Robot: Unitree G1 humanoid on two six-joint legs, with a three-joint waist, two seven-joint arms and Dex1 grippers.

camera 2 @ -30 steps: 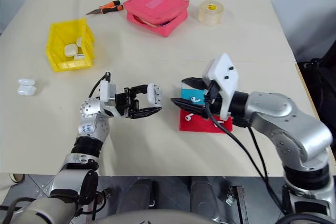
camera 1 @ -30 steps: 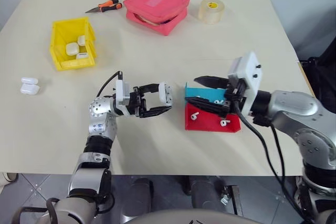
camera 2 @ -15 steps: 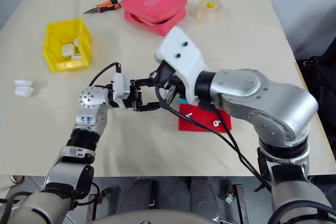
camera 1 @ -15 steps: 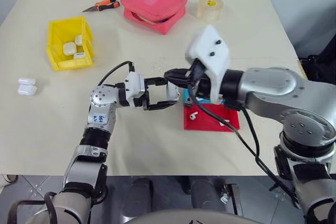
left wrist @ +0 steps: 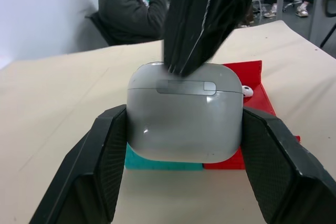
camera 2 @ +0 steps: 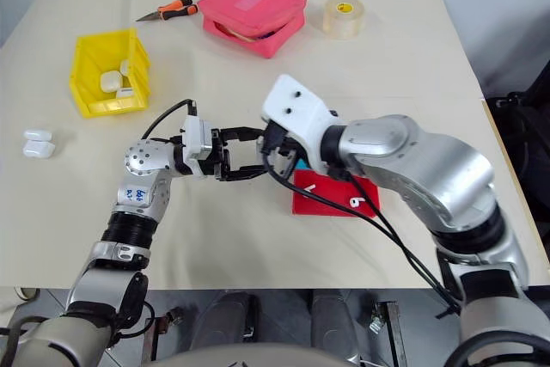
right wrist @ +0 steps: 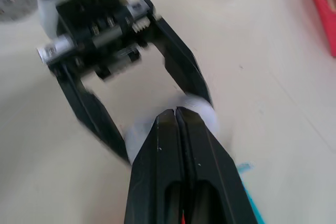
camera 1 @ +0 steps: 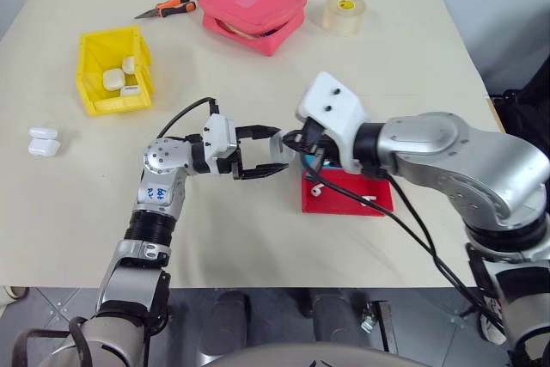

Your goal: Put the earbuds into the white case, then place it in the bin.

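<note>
Inside, bin (camera 1: 96,99) holds three white cases (camera 1: 113,80).

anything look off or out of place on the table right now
Nothing is spilled or damaged. One oddity: an open white case lies loose on the table's left edge, outside the yellow bin that already holds others. The left gripper holds a closed white case in the air, and the shut right gripper touches its lid.
</note>
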